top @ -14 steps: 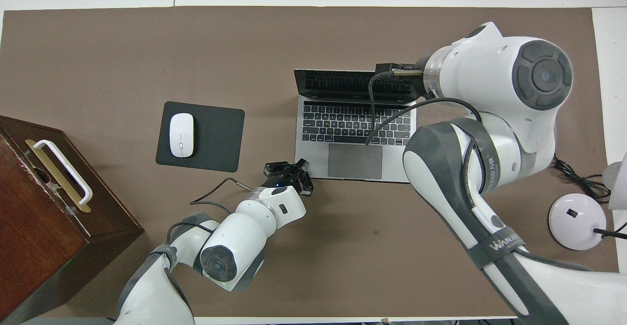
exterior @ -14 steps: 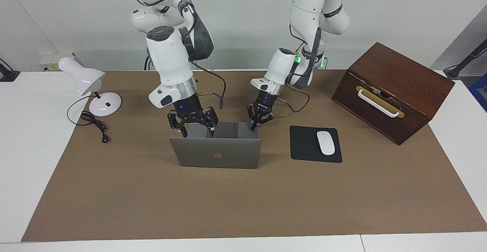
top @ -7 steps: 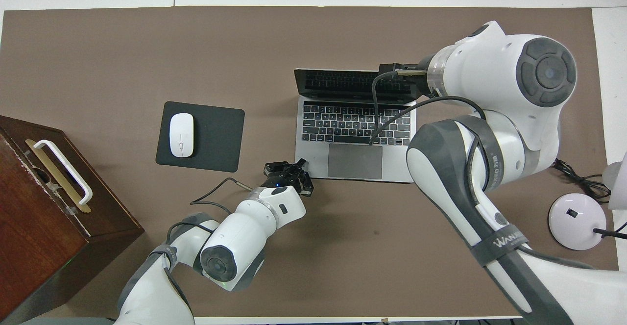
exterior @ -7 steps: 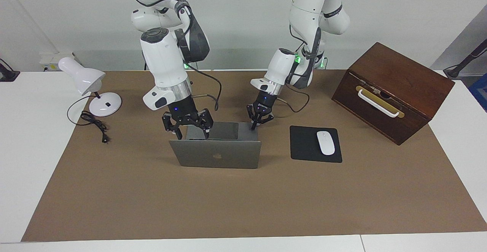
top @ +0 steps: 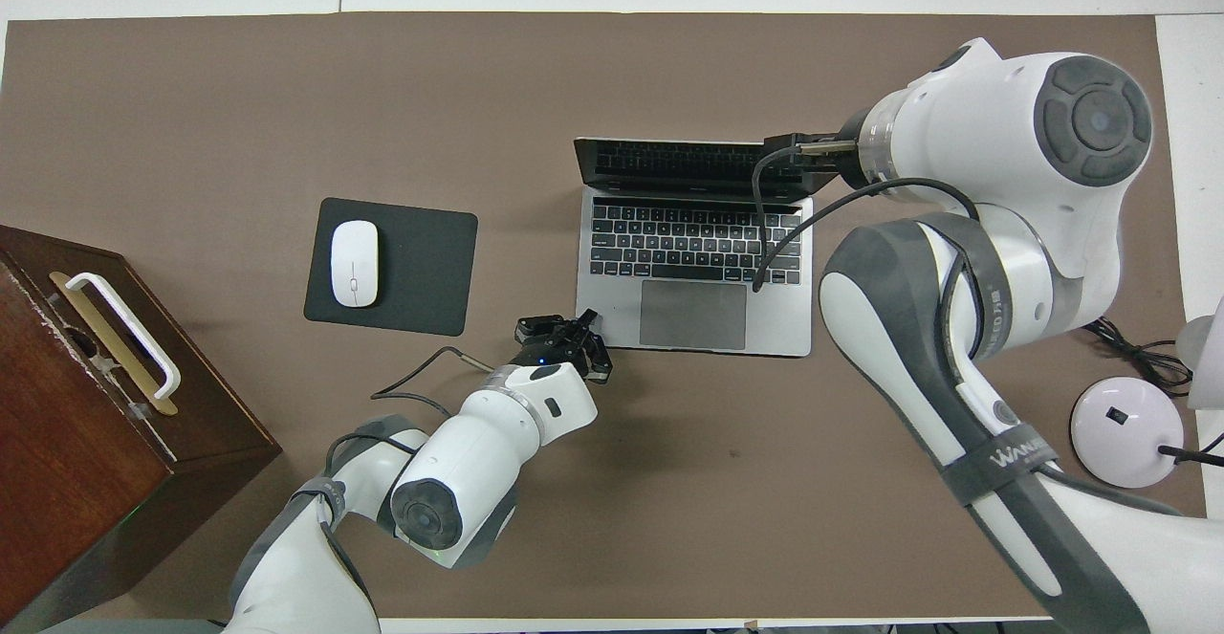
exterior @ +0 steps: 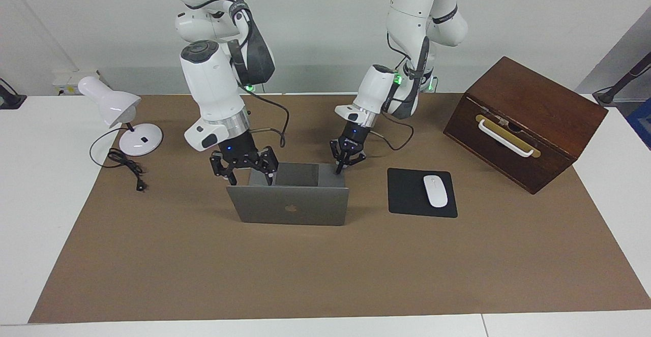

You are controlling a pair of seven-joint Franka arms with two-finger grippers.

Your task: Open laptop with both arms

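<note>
Laptop beside both grippers' jaws

1. Facing cam: mounted high at the table's end away from the robots, looking back at them and down. Wide shot: both arms, wall, whole brown mat.
2. Overhead cam: high above the robots' end, looking forward and steeply down. Arms enter from the bottom edge.
3. Views are half a turn apart.
4. Shared: mat, laptop, mouse pad, wooden box, lamp.
</note>
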